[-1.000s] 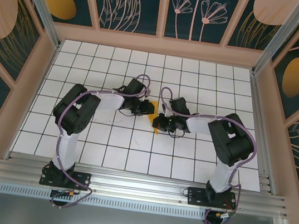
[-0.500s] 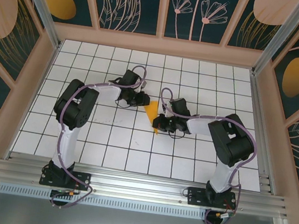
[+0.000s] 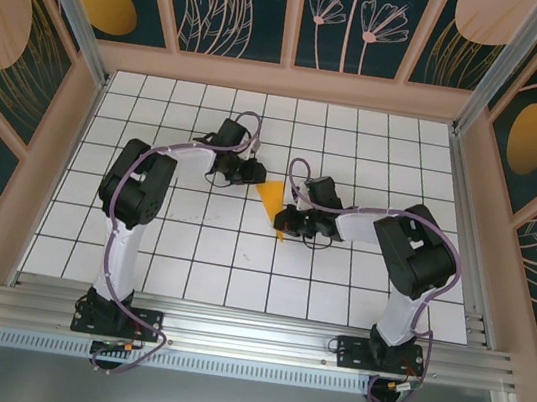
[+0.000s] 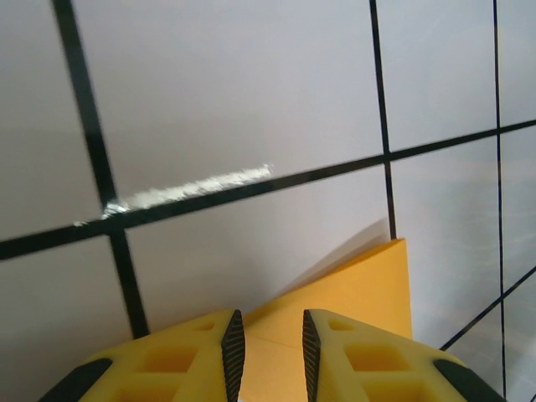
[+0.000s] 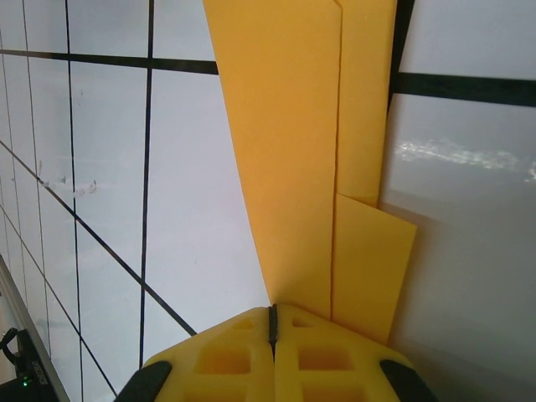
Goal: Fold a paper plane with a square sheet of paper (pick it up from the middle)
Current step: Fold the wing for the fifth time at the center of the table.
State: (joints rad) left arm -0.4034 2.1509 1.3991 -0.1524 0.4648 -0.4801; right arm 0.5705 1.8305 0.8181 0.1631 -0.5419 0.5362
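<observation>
The left arm (image 3: 133,196) reaches across the white gridded table (image 3: 141,243) with its elbow bent. The left gripper (image 3: 251,172) sits low over the tiles, just beside the wide end of the paper plane (image 3: 270,201). In the left wrist view, the left gripper (image 4: 268,352) has its two yellow fingers (image 4: 188,360) slightly apart, with a narrow gap between them. Orange-yellow paper shows through that gap, and nothing is pinched in it. A folded corner of the paper plane (image 4: 360,285) lies just past the fingertips, slightly raised and casting a soft shadow on the tile. A pale scuff (image 4: 193,188) runs along a black grid line farther out. From above, the plane is a narrow orange-yellow wedge near the middle of the table. Its broad end is toward the left gripper and its point is toward the right gripper (image 3: 287,224). In the right wrist view, the right gripper (image 5: 272,331) has its yellow fingers pressed together on the narrow end of the paper plane (image 5: 285,167). The layered folds and a long crease fan away from the grip. The right arm (image 3: 412,253) bends back toward its base at the near edge.
</observation>
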